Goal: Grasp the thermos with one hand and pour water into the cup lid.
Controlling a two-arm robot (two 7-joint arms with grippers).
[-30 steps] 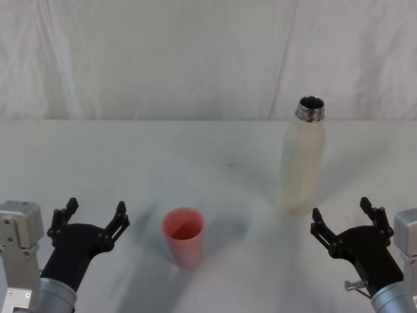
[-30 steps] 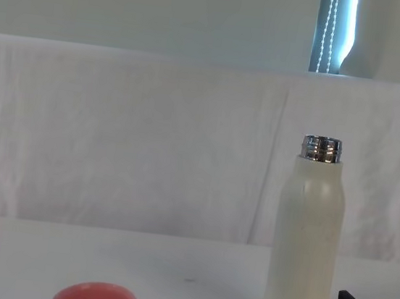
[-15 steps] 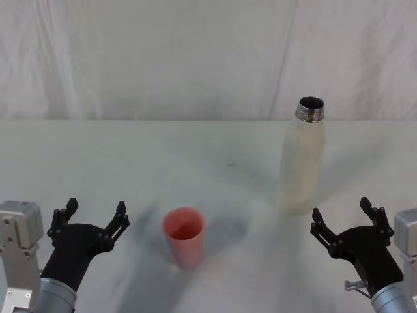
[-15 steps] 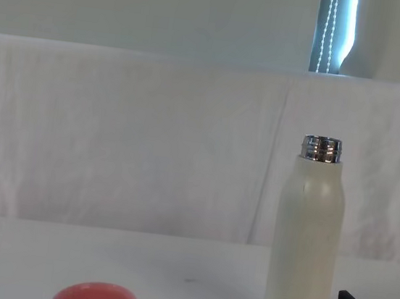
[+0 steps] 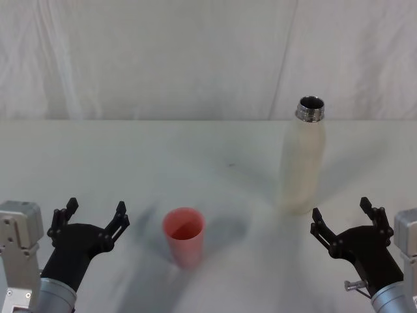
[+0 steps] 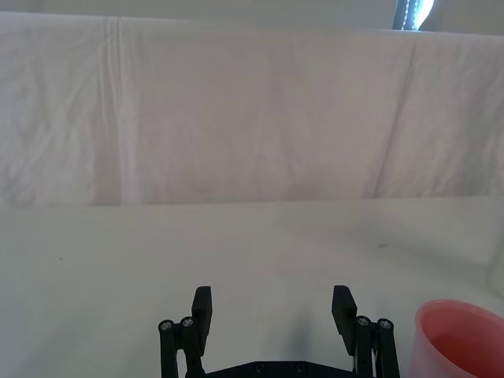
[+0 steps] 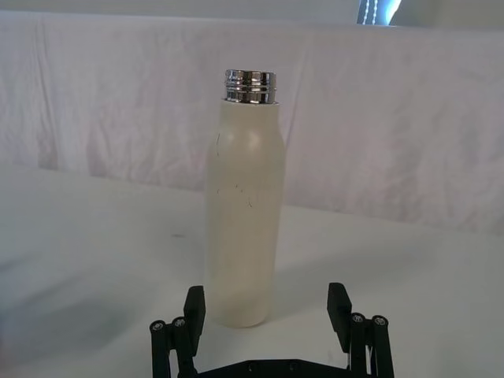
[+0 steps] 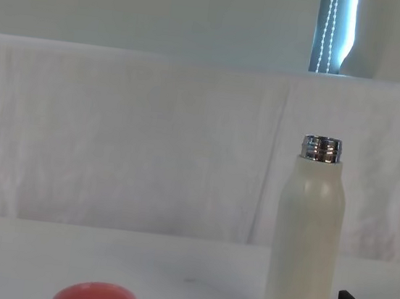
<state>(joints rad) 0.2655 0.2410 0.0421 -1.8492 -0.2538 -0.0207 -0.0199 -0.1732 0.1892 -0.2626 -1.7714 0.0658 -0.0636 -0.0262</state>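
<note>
Two end effectors are seen at the near edge of the white worktop (image 5: 130, 150), both spread wide and holding nothing. The left end effector (image 5: 91, 215) is placed low on the left, just beside the cup lid (image 5: 183, 236) but apart from it; in the left wrist view its fingers (image 6: 202, 309) stand parted above bare worktop, with the pink cup lid (image 6: 465, 339) off to one side. The right end effector (image 5: 345, 218) is placed low on the right, near the thermos (image 5: 301, 158) and not touching it.

The thermos is seen upright on the right half of the worktop, its chrome neck uncapped and its dark mouth open to the head camera. In the right wrist view the thermos (image 7: 244, 205) stands ahead of the right end effector (image 7: 268, 303), slightly off the middle of the gap between the parted fingers (image 7: 339, 303). The cup lid stands upright, mouth up, left of the thermos and nearer the robot, well apart from it. A white cloth backdrop (image 8: 128, 141) hangs behind the worktop.
</note>
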